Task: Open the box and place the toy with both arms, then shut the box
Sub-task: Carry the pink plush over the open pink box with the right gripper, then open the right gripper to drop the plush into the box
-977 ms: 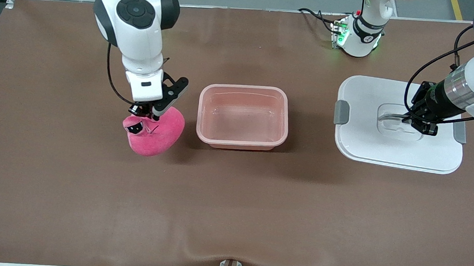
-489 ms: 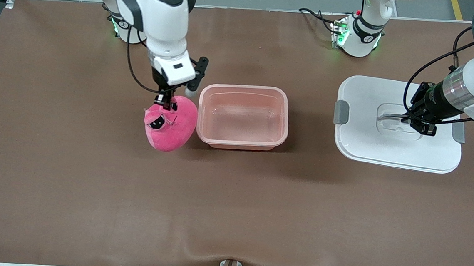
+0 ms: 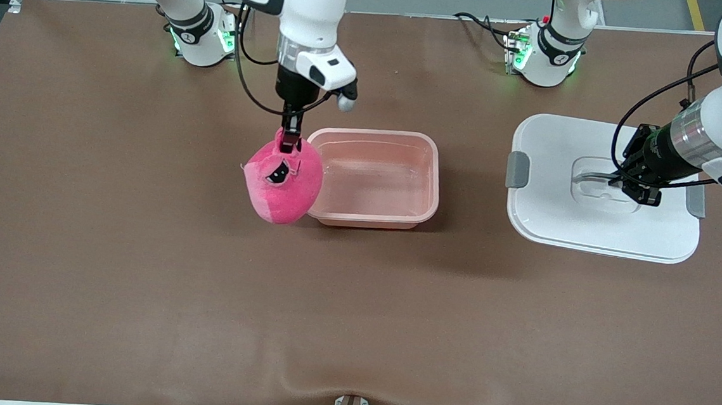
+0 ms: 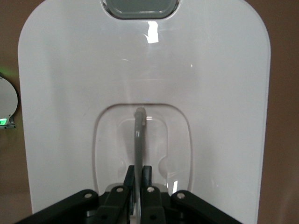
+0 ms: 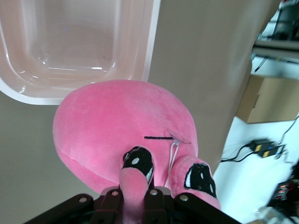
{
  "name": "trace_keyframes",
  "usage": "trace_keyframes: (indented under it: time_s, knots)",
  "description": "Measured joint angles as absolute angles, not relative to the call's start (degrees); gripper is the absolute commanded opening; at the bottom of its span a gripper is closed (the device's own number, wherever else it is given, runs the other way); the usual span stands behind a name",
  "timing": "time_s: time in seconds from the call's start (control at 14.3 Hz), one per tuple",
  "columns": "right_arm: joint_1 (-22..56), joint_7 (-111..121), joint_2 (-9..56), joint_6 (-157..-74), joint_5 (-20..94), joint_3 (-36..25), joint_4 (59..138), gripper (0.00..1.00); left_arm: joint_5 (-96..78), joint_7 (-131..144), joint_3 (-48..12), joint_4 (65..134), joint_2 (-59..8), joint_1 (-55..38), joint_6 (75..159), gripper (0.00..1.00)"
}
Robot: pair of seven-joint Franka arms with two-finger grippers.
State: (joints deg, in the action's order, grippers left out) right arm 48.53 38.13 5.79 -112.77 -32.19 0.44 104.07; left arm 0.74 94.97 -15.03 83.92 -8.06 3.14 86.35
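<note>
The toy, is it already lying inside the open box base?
No, the toy hangs from the right gripper over the rim of the box base at the right arm's end, not inside it.

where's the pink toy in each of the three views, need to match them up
Front view: the toy hangs from the right gripper, overlapping the open box rim at the right arm's end.
Left wrist view: not in it; only the lid and the left gripper shut on the handle.
Right wrist view: the toy fills the middle, held by a small limb.
Shared landmark: the box, in the front and right wrist views.
</note>
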Motion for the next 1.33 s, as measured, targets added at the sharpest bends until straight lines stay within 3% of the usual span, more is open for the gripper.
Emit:
trace_keyframes:
  time_s: [0.77,0.84,0.91,1.33]
  knots:
    - [59.4,43.9,13.3,-103.4,-34.2,0.4,99.0,0.03,0.7,95.0,-15.3,84.0,-8.0,3.1,86.4,0.0]
    - [59.9,43.6,13.8,-103.2,-34.2,0.4,98.6,0.47,0.7,95.0,-15.3,84.0,-8.0,3.1,86.4,0.0]
    - [60.4,43.2,14.3,-103.1,-34.2,0.4,98.3,0.99,0.7,95.0,-15.3,84.0,-8.0,3.1,86.3,0.0]
    - [61.7,42.1,16.6,-98.9,-34.7,-0.1,92.5,1.0,0.7,95.0,-15.3,84.1,-8.0,3.1,86.1,0.0]
